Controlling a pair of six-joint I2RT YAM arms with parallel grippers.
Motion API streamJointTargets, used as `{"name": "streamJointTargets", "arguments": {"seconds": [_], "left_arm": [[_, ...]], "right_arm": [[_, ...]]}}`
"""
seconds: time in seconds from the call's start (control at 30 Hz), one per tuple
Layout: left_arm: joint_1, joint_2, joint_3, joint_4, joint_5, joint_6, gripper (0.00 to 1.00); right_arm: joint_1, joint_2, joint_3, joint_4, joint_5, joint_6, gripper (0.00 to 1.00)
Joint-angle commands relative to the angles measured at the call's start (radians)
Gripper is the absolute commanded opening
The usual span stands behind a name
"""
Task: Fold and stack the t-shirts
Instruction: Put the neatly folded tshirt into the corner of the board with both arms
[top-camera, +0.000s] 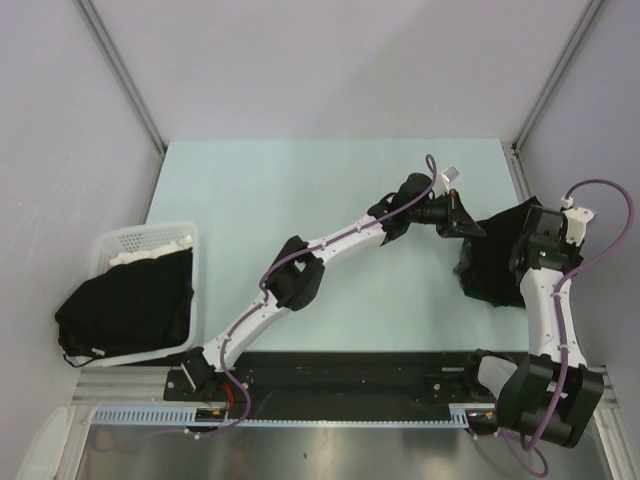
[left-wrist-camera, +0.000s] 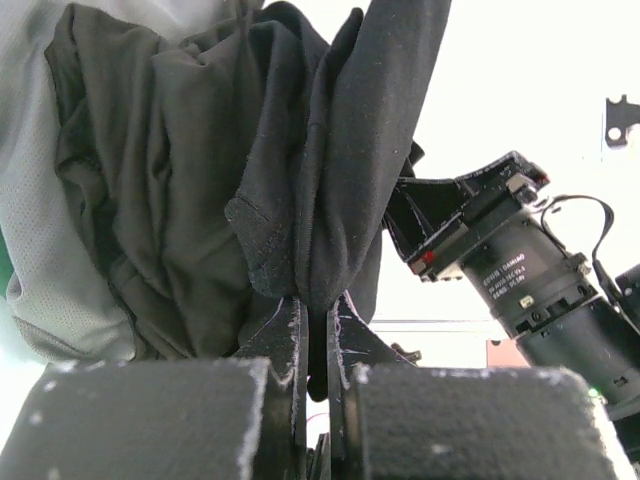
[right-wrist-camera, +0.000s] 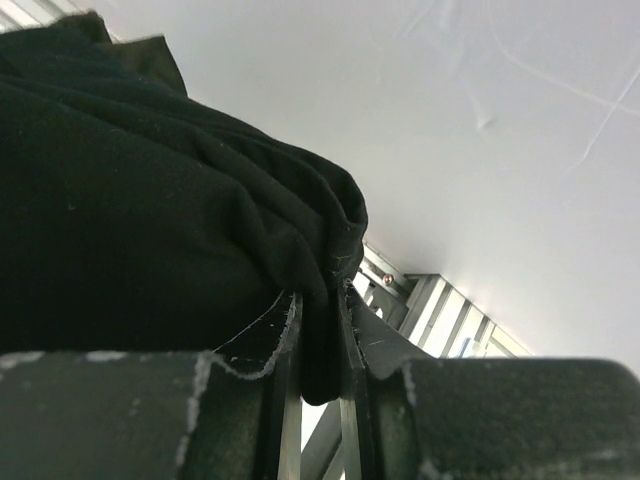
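Over the green desk (top-camera: 300, 200), left end effector (left-wrist-camera: 318, 308) and right end effector (right-wrist-camera: 318, 305) both clamp the black t-shirt (left-wrist-camera: 200, 180) tight — I'd spread them evenly apart.

- White slotted plastic basket (top-camera: 140, 238): at the left edge of my table, well off to my left.
- Pale green flat tabletop (top-camera: 300, 200): spread before me.
- Grey metal frame posts (top-camera: 124, 75): slanting up from both far corners.
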Motion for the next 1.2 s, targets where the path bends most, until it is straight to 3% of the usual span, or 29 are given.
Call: {"name": "streamJointTargets", "arguments": {"seconds": [0.0,0.97,1.0,1.03,1.1,1.17], "left_arm": [[0.040,-0.022,0.058,0.062,-0.008,-0.019,0.00],[0.040,-0.010,0.009,0.036,0.004,0.021,0.00],[0.040,-0.010,0.008,0.036,0.006,0.026,0.02],[0.040,-0.013,0.006,0.035,0.008,0.030,0.04],[0.040,-0.020,-0.006,0.044,0.014,0.034,0.09],[0.040,-0.026,-0.023,0.053,0.015,0.038,0.11]], "right_arm": [[-0.028,0.028,0.060,0.048,0.109,-0.013,0.00],[-0.074,0.175,0.062,0.093,0.067,0.018,0.00],[-0.076,0.181,0.062,0.093,0.069,0.027,0.03],[-0.077,0.186,0.059,0.094,0.069,0.030,0.15],[-0.079,0.201,0.057,0.093,0.063,0.041,0.26],[-0.082,0.206,0.057,0.094,0.063,0.046,0.31]]}}
